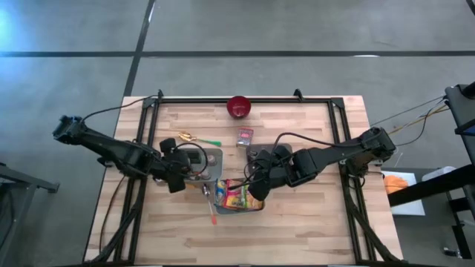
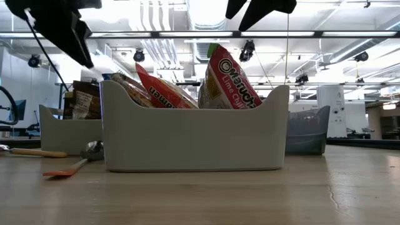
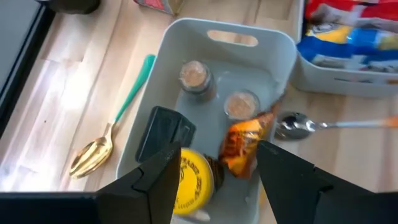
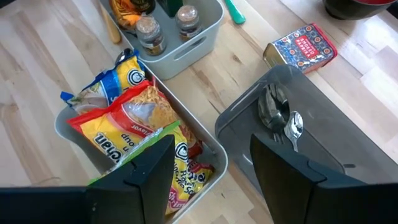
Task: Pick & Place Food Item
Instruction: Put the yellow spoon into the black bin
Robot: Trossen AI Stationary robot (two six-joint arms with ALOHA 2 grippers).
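Observation:
A white bin holds two spice jars, an orange snack packet, a yellow-lidded tub and a black item. My left gripper hangs open above this bin, with nothing between its fingers. A second white bin is packed with ramen packets, which stand up over its rim in the low view. My right gripper hovers open above the near corner of that bin, beside a grey bin, and holds nothing.
A gold spoon with a green handle lies behind the spice bin. An orange-handled spoon lies between the two white bins. A patterned tin and a red bowl sit farther back. The grey bin holds spoons.

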